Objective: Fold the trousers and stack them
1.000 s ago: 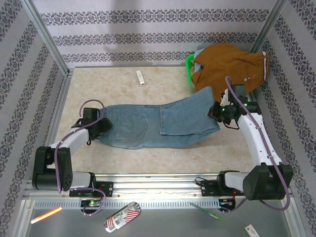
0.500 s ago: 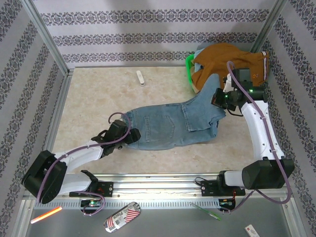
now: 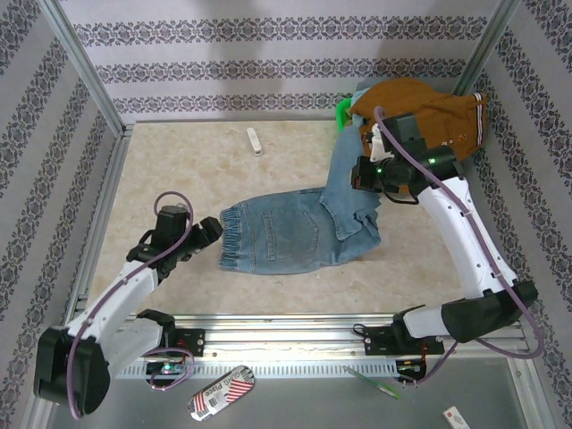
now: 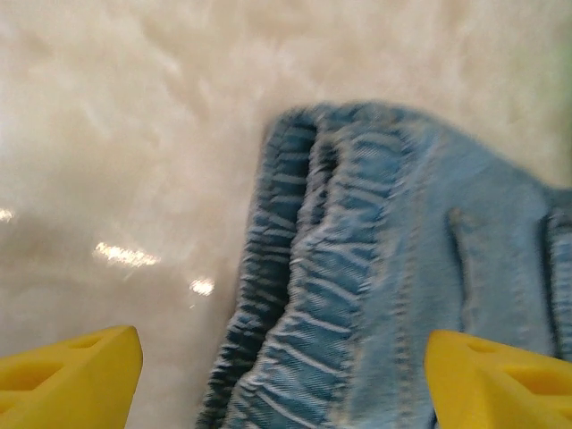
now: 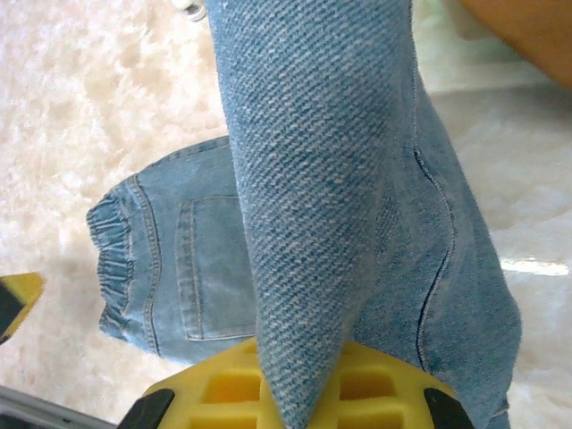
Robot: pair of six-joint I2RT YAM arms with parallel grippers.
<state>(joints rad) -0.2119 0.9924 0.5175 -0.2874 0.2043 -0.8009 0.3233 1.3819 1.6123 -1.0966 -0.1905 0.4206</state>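
Three cameras: one high and fixed, two close on the wrists.
The top external view looks down from above and behind the arm bases across the pale marbled tabletop (image 3: 179, 170). The left wrist camera sits low and very near, facing the gathered waistband of the faded light-blue denim jeans (image 4: 375, 268). The right wrist camera looks down past a lifted denim leg onto that same waistband, also seen from the top.

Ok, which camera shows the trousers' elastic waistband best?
Left wrist: the waistband sits close, its gathers clear. Top external shows it small at the trousers' left end; right wrist catches it far left, beside the lifted leg.
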